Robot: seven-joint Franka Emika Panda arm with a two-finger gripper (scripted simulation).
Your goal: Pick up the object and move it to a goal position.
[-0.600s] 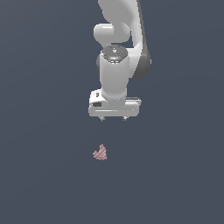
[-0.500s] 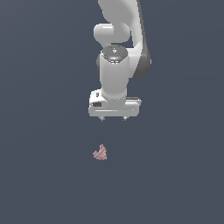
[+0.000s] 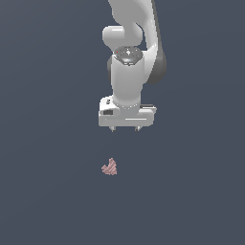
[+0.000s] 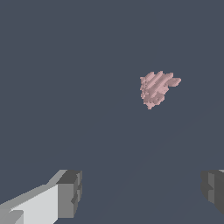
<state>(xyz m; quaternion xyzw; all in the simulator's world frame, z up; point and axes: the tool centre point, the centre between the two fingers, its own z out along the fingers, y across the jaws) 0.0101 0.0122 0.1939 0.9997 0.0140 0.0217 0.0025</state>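
Note:
The object (image 3: 110, 167) is a tiny dusty-pink, ridged, spiky lump lying on the dark grey floor. It also shows in the wrist view (image 4: 156, 88). My white gripper (image 3: 125, 129) hangs above it, a little toward the exterior view's right, well apart from it. Its two short fingertips (image 3: 113, 128) point down and stand apart with nothing between them. In the wrist view the two grey pads (image 4: 70, 192) are wide apart and empty, and the gripper (image 4: 142, 188) is clear of the object.
Only the flat dark grey floor (image 3: 48, 191) surrounds the object. The white arm (image 3: 128, 72) rises from the gripper to the top of the exterior view.

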